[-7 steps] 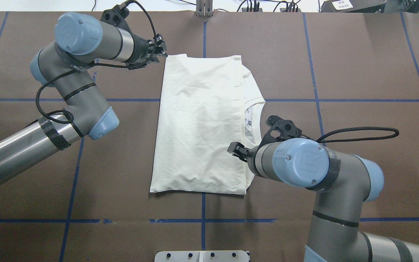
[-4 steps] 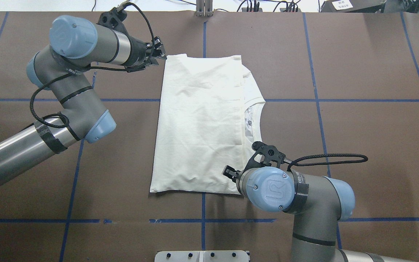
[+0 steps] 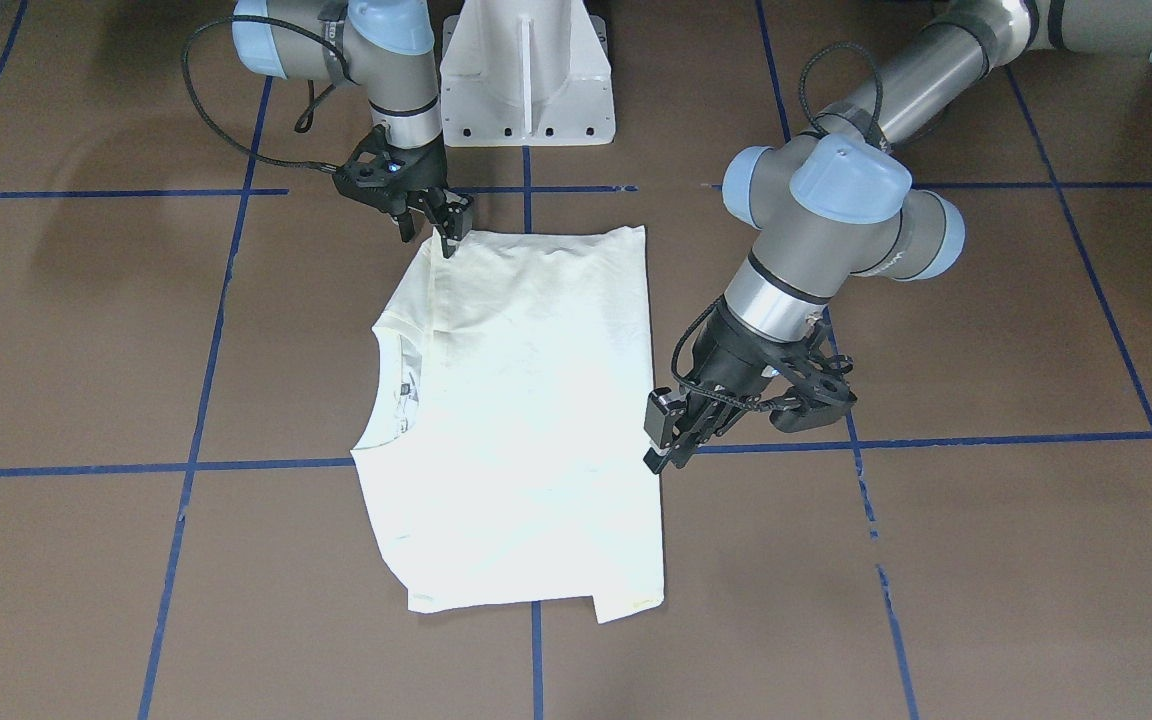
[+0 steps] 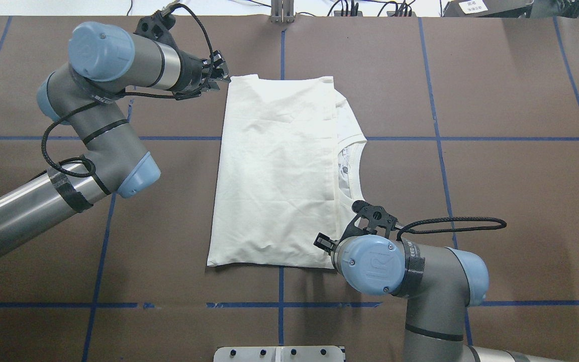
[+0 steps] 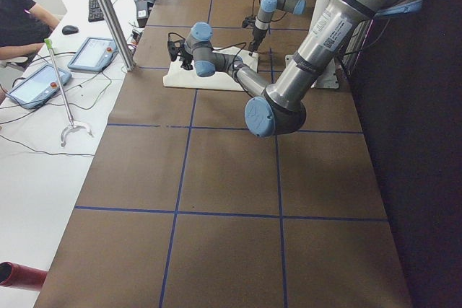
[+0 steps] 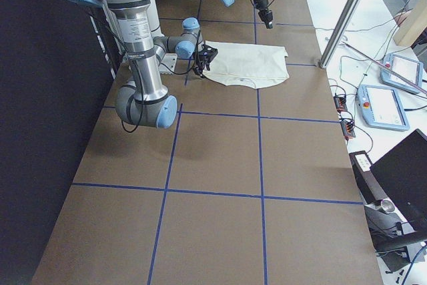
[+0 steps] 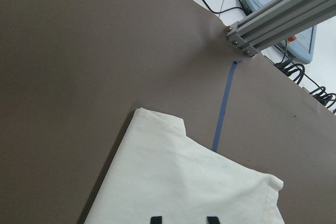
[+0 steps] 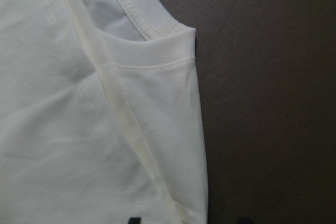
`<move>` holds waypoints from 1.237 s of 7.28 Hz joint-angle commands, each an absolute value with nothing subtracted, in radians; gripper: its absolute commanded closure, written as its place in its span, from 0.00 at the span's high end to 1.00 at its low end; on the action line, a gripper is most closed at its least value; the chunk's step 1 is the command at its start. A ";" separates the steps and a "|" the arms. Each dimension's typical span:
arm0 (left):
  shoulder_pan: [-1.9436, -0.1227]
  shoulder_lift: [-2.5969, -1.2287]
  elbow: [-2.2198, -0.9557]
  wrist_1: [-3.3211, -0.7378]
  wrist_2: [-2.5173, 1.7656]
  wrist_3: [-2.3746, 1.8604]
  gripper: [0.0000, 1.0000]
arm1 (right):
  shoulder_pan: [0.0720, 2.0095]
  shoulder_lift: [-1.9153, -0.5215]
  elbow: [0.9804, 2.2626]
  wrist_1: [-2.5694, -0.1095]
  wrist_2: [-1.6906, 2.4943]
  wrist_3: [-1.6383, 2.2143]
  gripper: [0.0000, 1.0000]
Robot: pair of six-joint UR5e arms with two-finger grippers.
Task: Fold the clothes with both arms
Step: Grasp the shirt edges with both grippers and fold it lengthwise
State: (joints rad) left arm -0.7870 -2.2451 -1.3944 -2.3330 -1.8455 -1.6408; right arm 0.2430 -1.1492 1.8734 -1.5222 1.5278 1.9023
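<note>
Shirt [image 4: 274, 171] flat | L claw [image 4: 219, 75] by far corner | R claw [image 4: 322, 242] at near corner

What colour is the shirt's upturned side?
Plain cream-white across the shirt; it shows best in the overhead view.

Left arm [image 4: 103, 130] — elbow sharply folded, wrist tilted inward and down, left gripper [image 4: 220, 75] with fingers parted. Right arm [image 4: 435, 281] — wrist turned steeply downward, right gripper [image 3: 433, 230] pointing down, its fingers likewise spread apart.
</note>
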 commanded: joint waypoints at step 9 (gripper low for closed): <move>-0.689 -2.078 -1.639 -2.310 -1.833 -1.829 0.42 | 0.244 -1.199 2.011 -1.522 1.531 1.945 0.00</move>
State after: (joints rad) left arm -0.7418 -2.1538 -1.5314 -2.3178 -1.8393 -1.7506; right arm 0.2428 -1.1829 1.9878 -1.5204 1.5318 1.9444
